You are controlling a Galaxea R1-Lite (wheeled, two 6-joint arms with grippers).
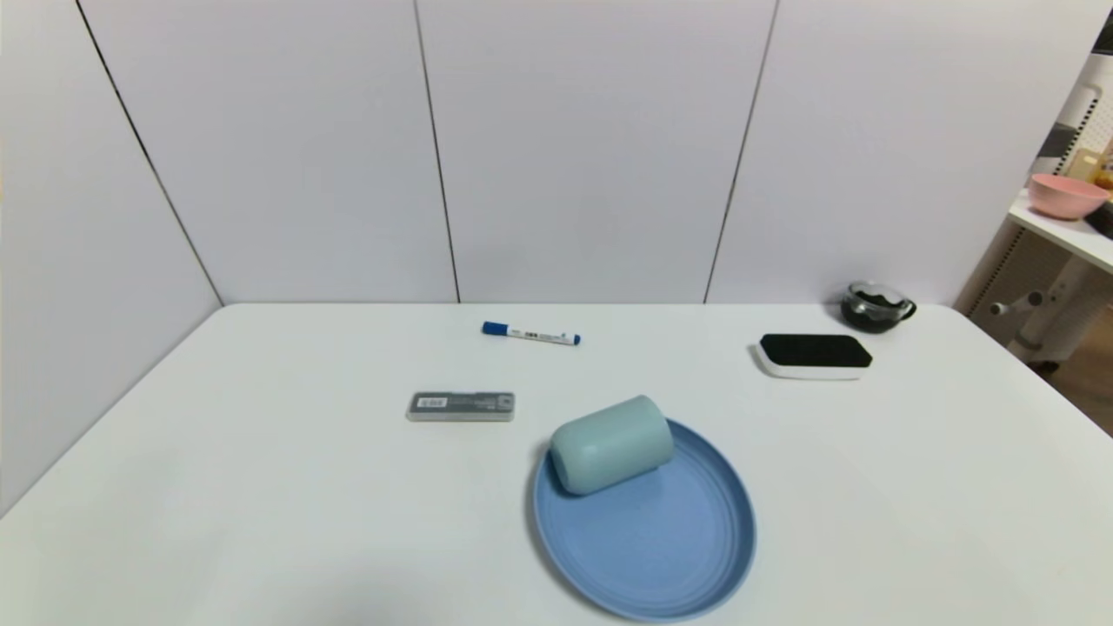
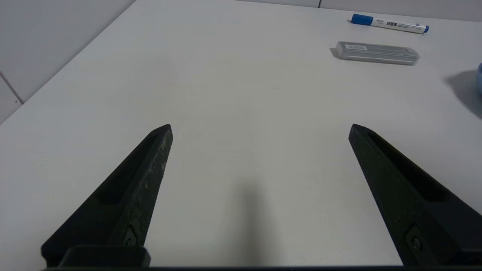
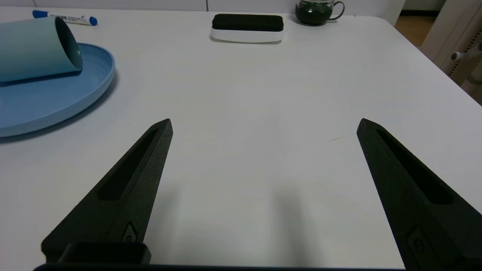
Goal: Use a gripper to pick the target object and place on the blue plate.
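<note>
The pale teal-green cup (image 1: pixel 610 444) lies on its side on the far left part of the blue plate (image 1: pixel 661 539), its base to the left and its dark mouth facing right. In the right wrist view the cup (image 3: pixel 34 49) rests on the plate (image 3: pixel 52 98), off to one side of my right gripper (image 3: pixel 264 124), which is open over bare table with nothing between its fingers. My left gripper (image 2: pixel 260 130) is open too, over bare table, with only a sliver of the plate (image 2: pixel 479 77) at the frame edge. Neither arm shows in the head view.
A blue-capped white marker (image 1: pixel 530 333) lies at the back of the white table (image 1: pixel 261 487), a grey flat case (image 1: pixel 460 406) left of the plate. A black-topped eraser (image 1: pixel 814 355) and a dark glass cup (image 1: pixel 875 307) sit at the back right. A shelf with a pink bowl (image 1: pixel 1066 195) stands beyond the right edge.
</note>
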